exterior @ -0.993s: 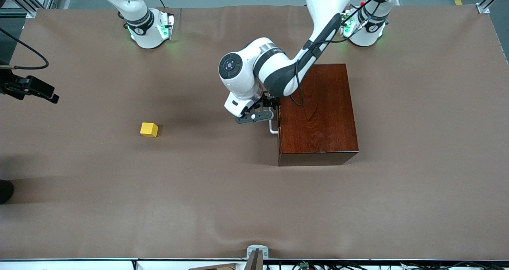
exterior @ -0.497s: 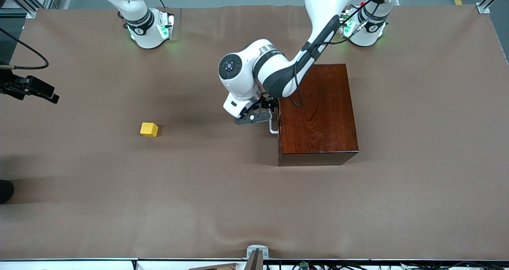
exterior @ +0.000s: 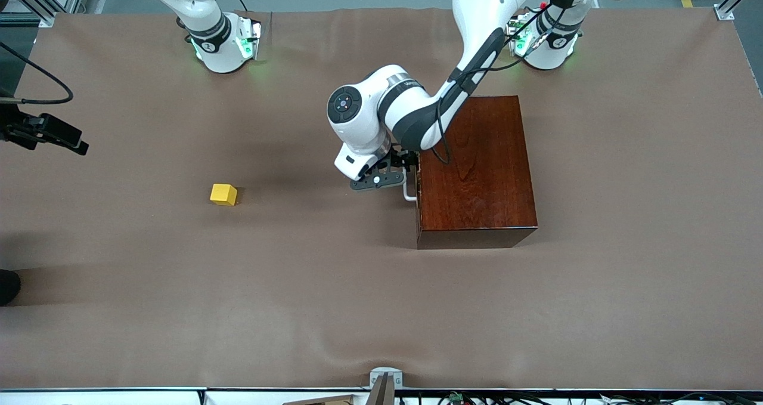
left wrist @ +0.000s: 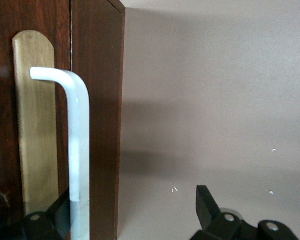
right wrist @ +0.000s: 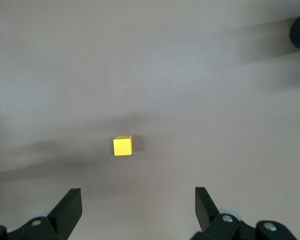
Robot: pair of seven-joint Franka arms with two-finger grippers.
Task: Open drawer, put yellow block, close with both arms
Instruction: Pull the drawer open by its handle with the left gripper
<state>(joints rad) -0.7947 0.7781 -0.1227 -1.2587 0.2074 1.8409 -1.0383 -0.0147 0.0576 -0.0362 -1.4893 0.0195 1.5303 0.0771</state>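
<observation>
The drawer (exterior: pixel 419 184) is shut in the reddish-brown wooden box (exterior: pixel 477 172), and its white handle (exterior: pixel 409 191) faces the right arm's end of the table. My left gripper (exterior: pixel 404 172) is at that handle and open. In the left wrist view the handle (left wrist: pixel 80 150) stands between the black fingers (left wrist: pixel 205 205), close to one of them, with the left gripper (left wrist: pixel 132 200) touching nothing. The yellow block (exterior: pixel 223 194) lies alone on the table toward the right arm's end. My right gripper (right wrist: pixel 137 200) hangs open high over the table, with the yellow block (right wrist: pixel 122 146) below it.
Brown cloth (exterior: pixel 334 309) covers the whole table. A black device with a cable (exterior: pixel 45 132) juts in over the edge at the right arm's end. The two arm bases (exterior: pixel 223 44) stand along the edge farthest from the front camera.
The left arm's wrist and elbow have shifted slightly, settling the gripper at the handle. The drawer, the block and the right gripper have not moved.
</observation>
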